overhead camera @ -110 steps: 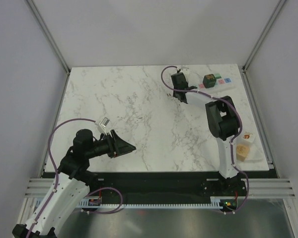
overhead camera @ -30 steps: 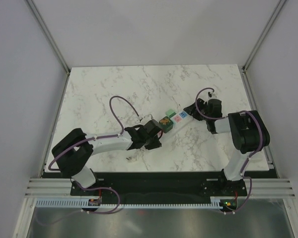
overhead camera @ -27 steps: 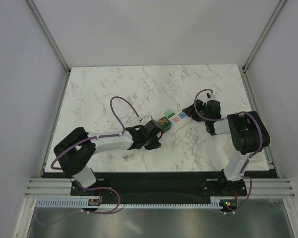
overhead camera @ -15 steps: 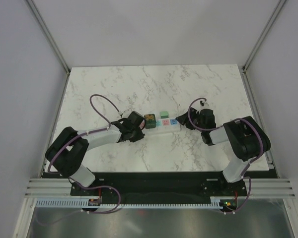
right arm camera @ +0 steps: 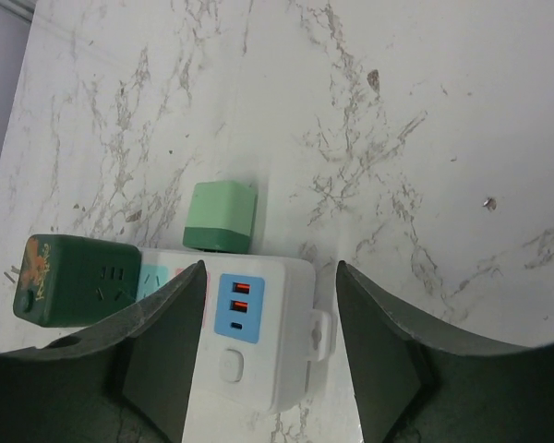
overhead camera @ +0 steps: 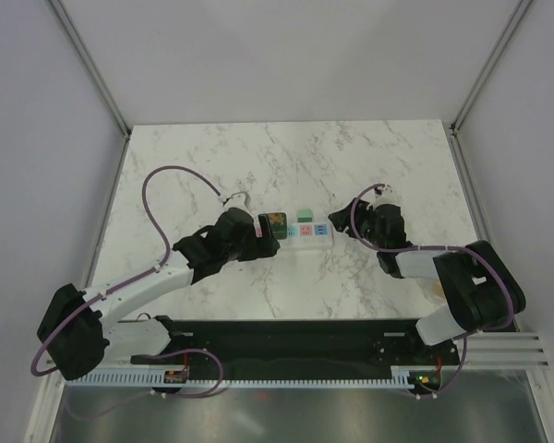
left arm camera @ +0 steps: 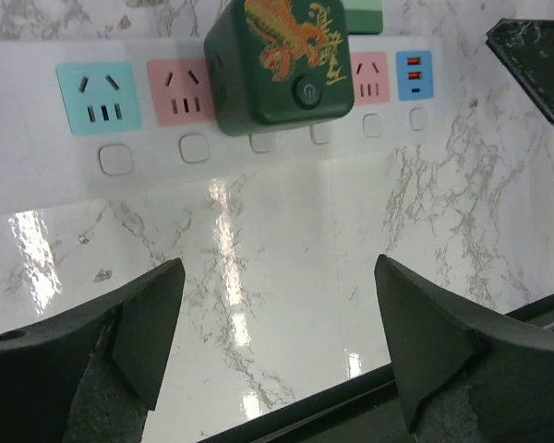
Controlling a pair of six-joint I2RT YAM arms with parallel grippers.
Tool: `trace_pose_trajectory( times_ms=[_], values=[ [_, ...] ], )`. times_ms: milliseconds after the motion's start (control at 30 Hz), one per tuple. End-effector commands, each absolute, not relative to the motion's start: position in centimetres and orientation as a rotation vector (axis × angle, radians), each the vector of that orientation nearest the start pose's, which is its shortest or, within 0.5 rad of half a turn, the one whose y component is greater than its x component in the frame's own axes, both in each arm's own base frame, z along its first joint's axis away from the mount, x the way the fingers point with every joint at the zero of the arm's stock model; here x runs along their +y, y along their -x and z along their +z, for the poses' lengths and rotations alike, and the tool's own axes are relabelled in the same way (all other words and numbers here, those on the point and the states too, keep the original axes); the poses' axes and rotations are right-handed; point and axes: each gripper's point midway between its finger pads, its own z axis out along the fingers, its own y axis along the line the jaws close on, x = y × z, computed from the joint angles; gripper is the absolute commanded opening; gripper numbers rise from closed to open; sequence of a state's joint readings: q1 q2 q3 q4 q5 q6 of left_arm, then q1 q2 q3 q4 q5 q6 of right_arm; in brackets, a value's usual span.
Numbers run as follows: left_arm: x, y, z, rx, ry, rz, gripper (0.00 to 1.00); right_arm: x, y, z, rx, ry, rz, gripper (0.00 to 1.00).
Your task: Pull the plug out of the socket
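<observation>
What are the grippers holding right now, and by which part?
Nothing. The left gripper is open, short of the plug; the right gripper is open just short of the USB end of the power strip.

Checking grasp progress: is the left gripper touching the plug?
Apart. In the left wrist view, bare marble separates the open left gripper from the plug.

The left arm (overhead camera: 157, 277) is bent sharply at the elbow, reaching forward and to the right, with the wrist (overhead camera: 233, 226) about level. Its jaws stand wide apart, the two fingers (left arm camera: 134, 323) well separated. The right arm (overhead camera: 471, 286) is folded sharply at the elbow, its forearm reaching leftward. Its jaws are spread wide too, fingers (right arm camera: 166, 341) parted, and they face the left arm's jaws.
</observation>
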State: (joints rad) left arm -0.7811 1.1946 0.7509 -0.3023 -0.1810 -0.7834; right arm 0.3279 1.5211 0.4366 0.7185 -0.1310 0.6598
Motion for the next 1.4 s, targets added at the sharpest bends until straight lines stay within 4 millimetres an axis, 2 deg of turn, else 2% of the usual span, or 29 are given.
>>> trace_pose_trajectory(
  times_ms=[0, 67, 100, 167, 200, 233, 267, 333, 367, 400, 500, 700, 967, 1133, 1200, 1367],
  values=[
    [-23.3, -25.9, 15.6, 2.25, -0.065, -0.514, 0.92, 17.2, -35.5, 7.9, 1.961, -0.146, 0.721, 0.67],
    [-23.2, -26.8, 15.4, 2.273, -0.122, -0.428, 0.94, 18.0, -35.4, 8.2, 1.947, -0.112, 0.745, 0.68],
    [-23.4, -27.3, 16.6, 2.267, -0.134, -0.41, 0.95, 18.4, -35.3, 8.5, 1.936, -0.099, 0.762, 0.68],
    [-23.6, -28.3, 15.7, 2.294, -0.177, -0.332, 0.95, 19.0, -35.2, 9.2, 1.901, -0.071, 0.802, 0.68],
    [-23.9, -28.9, 16.3, 2.282, -0.187, -0.32, 0.95, 19.3, -35.1, 9.3, 1.899, -0.059, 0.805, 0.69],
    [-24.0, -29.4, 16.3, 2.278, -0.218, -0.292, 0.95, 19.5, -35.0, 9.3, 1.898, -0.05, 0.808, 0.69],
    [-23.9, -30.0, 15.4, 2.296, -0.228, -0.236, 0.95, 19.6, -35.0, 9.1, 1.904, -0.045, 0.806, 0.69],
    [-24.2, -31.0, 16.2, 2.295, -0.26, -0.189, 0.96, 19.9, -35.0, 9.2, 1.899, -0.033, 0.812, 0.69],
    [-24.5, -31.4, 15.3, 2.316, -0.283, -0.159, 0.96, 20.0, -35.0, 9.0, 1.906, -0.028, 0.818, 0.69],
    [-25.1, -32.0, 16.1, 2.302, -0.292, -0.163, 0.95, 20.0, -35.0, 8.8, 1.91, -0.028, 0.819, 0.69],
    [-25.6, -32.8, 15.6, 2.313, -0.346, -0.127, 0.95, 20.2, -34.9, 8.8, 1.907, -0.03, 0.823, 0.68],
    [-26.3, -33.2, 13.7, 2.358, -0.381, -0.105, 0.94, 20.8, -34.7, 9.4, 1.885, 0.008, 0.831, 0.67],
    [-26.6, -33.0, 10.5, 2.441, -0.342, -0.083, 0.91, 21.1, -34.8, 8.8, 1.901, 0.004, 0.833, 0.66],
    [-26.8, -33.0, 9.3, 2.471, -0.329, -0.081, 0.88, 21.6, -34.7, 8.8, 1.901, 0.021, 0.849, 0.65],
    [-26.9, -33.0, 9.1, 2.474, -0.322, -0.082, 0.83, 22.0, -34.6, 9.1, 1.892, 0.036, 0.864, 0.63],
    [-27.0, -33.0, 9.0, 2.478, -0.312, -0.086, 0.72, 23.4, -34.2, 9.4, 1.889, 0.072, 0.895, 0.54]
  ],
)
